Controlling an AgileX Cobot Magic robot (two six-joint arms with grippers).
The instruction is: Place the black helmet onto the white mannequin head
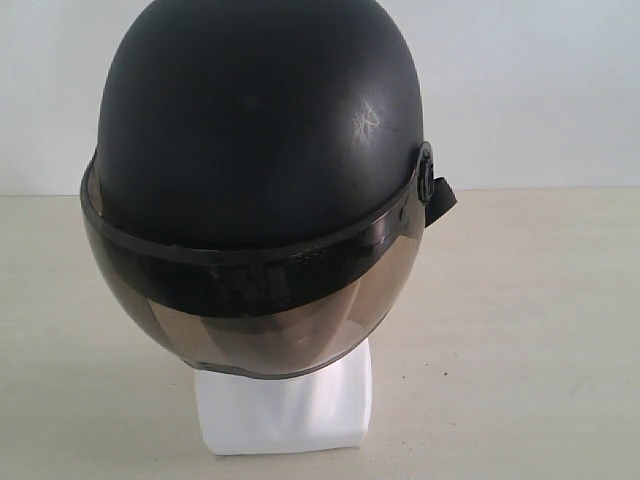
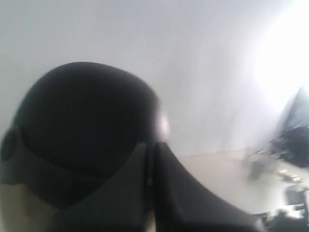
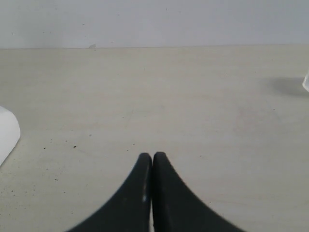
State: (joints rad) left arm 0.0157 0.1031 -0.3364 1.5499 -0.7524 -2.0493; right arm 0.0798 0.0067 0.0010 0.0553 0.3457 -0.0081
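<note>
The black helmet (image 1: 255, 130) sits on the white mannequin head, covering it down to the smoky visor (image 1: 250, 300). Of the head only the blocky white neck base (image 1: 285, 405) shows below the visor. No gripper appears in the exterior view. In the left wrist view the helmet (image 2: 82, 116) fills the left side, and my left gripper (image 2: 150, 145) is shut, its tips close beside the shell with nothing between them. My right gripper (image 3: 152, 157) is shut over bare table, holding nothing. A white corner (image 3: 7, 133), probably the neck base, shows at the frame's edge.
A pale beige table (image 1: 530, 330) carries the head, with a white wall (image 1: 530, 90) behind. Dark blurred equipment (image 2: 289, 145) stands at the far side in the left wrist view. A small pale object (image 3: 306, 82) sits at the frame edge in the right wrist view.
</note>
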